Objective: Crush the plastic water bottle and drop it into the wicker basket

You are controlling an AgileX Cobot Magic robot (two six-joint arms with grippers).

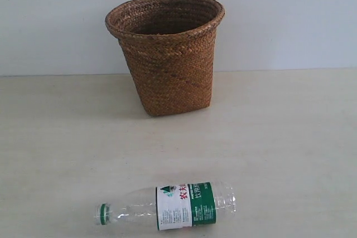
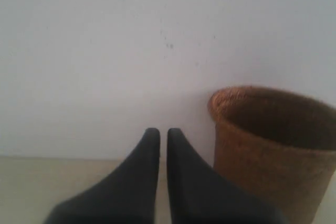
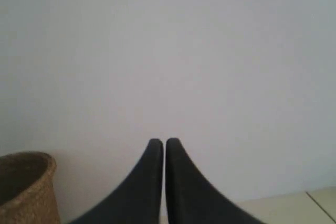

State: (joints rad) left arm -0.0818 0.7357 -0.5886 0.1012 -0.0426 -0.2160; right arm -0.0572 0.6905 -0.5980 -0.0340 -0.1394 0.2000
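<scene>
The clear plastic water bottle [image 1: 167, 207] lies on its side near the table's front edge, green cap [image 1: 102, 214] pointing left, green-and-white label around its middle. It looks whole, not flattened. The brown wicker basket [image 1: 167, 54] stands upright at the back centre against the wall. Neither arm shows in the exterior view. My left gripper [image 2: 163, 131] is shut with nothing in it, and the wicker basket [image 2: 273, 150] stands well ahead of it, to the right in its view. My right gripper [image 3: 164, 141] is also shut and empty, with the basket's rim [image 3: 26, 182] at the picture's edge. The bottle is out of both wrist views.
A pale wooden table [image 1: 290, 137] runs from the front edge to a plain white wall [image 1: 290, 20] behind the basket.
</scene>
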